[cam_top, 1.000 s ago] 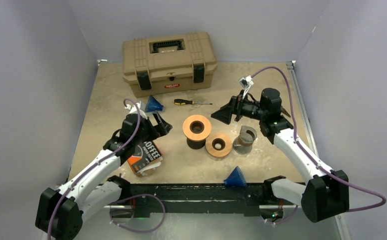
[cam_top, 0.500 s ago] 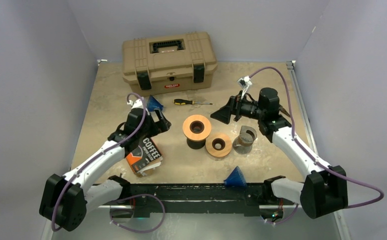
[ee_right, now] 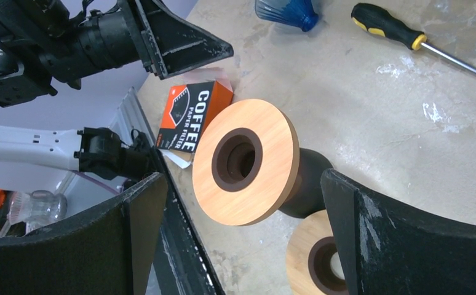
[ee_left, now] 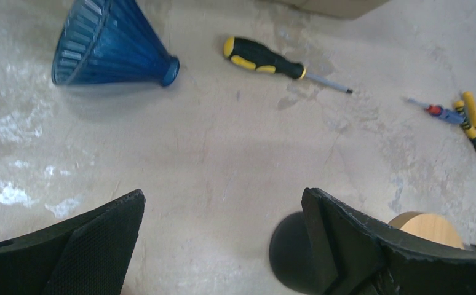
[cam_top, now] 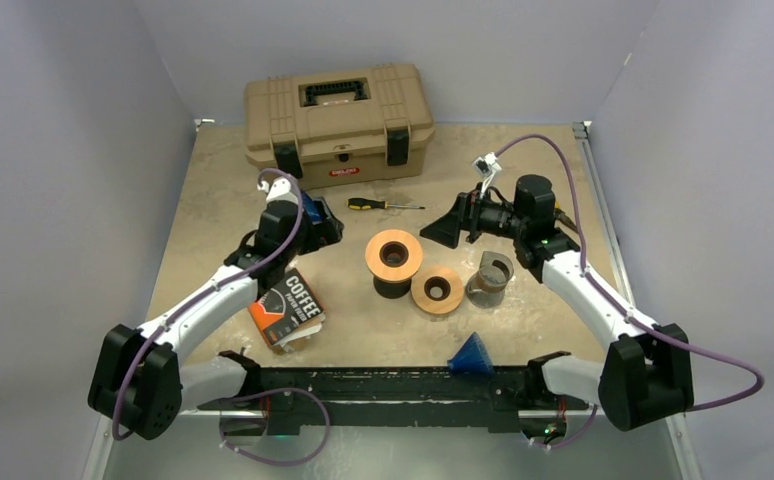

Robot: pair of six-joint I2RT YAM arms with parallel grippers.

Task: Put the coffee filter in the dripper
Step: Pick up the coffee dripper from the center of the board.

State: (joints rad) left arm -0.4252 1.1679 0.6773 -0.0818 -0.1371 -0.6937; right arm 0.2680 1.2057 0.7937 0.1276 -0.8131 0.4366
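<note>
Left gripper (ee_left: 223, 203) has neared the ribbed blue cone dripper (ee_left: 109, 43) — its jaws, like the right gripper's (cam_top: 443, 230), apart.

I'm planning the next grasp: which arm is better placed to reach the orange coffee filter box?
Left. The open left gripper hangs close to the orange coffee filter box on its own side; the right gripper is farther off, beyond the two wood-topped round stands.

Plain pale purple-grey walls (cam_top: 63, 150) stand on three sides of a flat sandy-brown tabletop (cam_top: 213, 190) with whitish smudges. The light is soft.
</note>
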